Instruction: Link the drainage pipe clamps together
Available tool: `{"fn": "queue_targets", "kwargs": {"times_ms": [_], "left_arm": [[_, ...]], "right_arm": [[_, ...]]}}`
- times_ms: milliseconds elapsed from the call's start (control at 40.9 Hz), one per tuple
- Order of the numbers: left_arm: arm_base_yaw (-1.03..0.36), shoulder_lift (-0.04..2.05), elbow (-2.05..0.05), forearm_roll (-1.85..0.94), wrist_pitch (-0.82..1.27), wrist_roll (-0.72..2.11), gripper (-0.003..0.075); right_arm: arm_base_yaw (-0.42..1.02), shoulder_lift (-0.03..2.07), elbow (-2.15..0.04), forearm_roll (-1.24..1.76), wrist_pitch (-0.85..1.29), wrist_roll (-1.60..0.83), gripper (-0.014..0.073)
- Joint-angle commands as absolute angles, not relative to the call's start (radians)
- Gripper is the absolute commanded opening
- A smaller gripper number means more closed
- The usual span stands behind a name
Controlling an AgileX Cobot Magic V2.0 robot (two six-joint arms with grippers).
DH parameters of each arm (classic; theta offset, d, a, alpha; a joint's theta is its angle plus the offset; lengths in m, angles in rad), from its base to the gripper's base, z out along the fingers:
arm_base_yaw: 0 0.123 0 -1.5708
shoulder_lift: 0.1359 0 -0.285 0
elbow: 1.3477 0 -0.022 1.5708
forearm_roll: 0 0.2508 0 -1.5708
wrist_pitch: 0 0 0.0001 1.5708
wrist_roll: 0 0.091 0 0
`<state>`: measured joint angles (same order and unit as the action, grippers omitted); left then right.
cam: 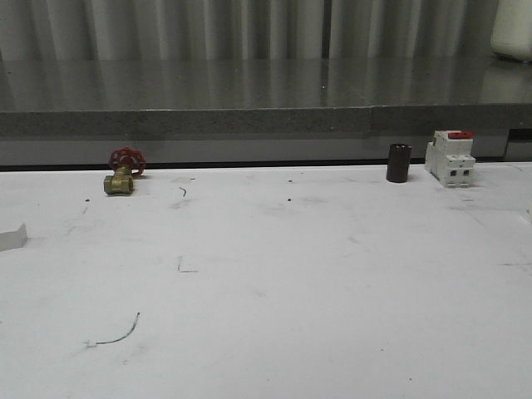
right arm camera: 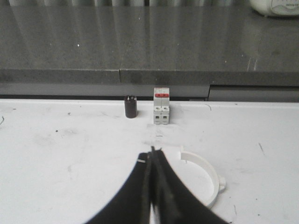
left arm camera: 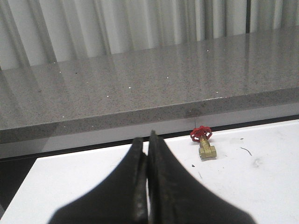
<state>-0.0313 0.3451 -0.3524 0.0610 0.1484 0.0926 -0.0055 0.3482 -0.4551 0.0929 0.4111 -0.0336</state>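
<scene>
One drainage pipe clamp (right arm camera: 211, 173), a white half-ring with a small outer tab, lies flat on the white table in the right wrist view. It sits just beside my right gripper (right arm camera: 152, 151), whose black fingers are pressed together with nothing between them. The gripper partly hides one end of the ring. In the left wrist view my left gripper (left arm camera: 148, 140) hangs over the table, also shut and holding nothing. A white piece (cam: 12, 237) is cut off by the left edge of the front view; I cannot tell what it is.
A brass valve with a red handwheel (cam: 122, 172) stands at the back left. A black cylinder (cam: 399, 163) and a white breaker with a red top (cam: 450, 157) stand at the back right. A grey stone ledge (cam: 249, 116) runs behind the table.
</scene>
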Motion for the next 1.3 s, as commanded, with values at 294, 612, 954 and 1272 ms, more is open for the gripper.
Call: {"fn": "queue_targets", "kwargs": {"times_ms": [294, 612, 954, 1272], "left_arm": [[-0.03, 0.368, -0.393, 0.011, 0.086, 0.096, 0.062], [-0.03, 0.38, -0.399, -0.016, 0.113, 0.096, 0.0587], [0.065, 0.753, -0.588, -0.021, 0.418, 0.074, 0.0573], [0.161, 1.189, -0.774, -0.092, 0.519, 0.105, 0.0564]], "right_arm": [[-0.01, 0.387, -0.493, 0.062, 0.354, -0.039, 0.0565], [-0.01, 0.387, -0.491, 0.062, 0.354, -0.039, 0.0643], [-0.01, 0.387, -0.491, 0.062, 0.354, -0.039, 0.0643], [-0.01, 0.387, -0.491, 0.062, 0.354, -0.039, 0.0643]]}}
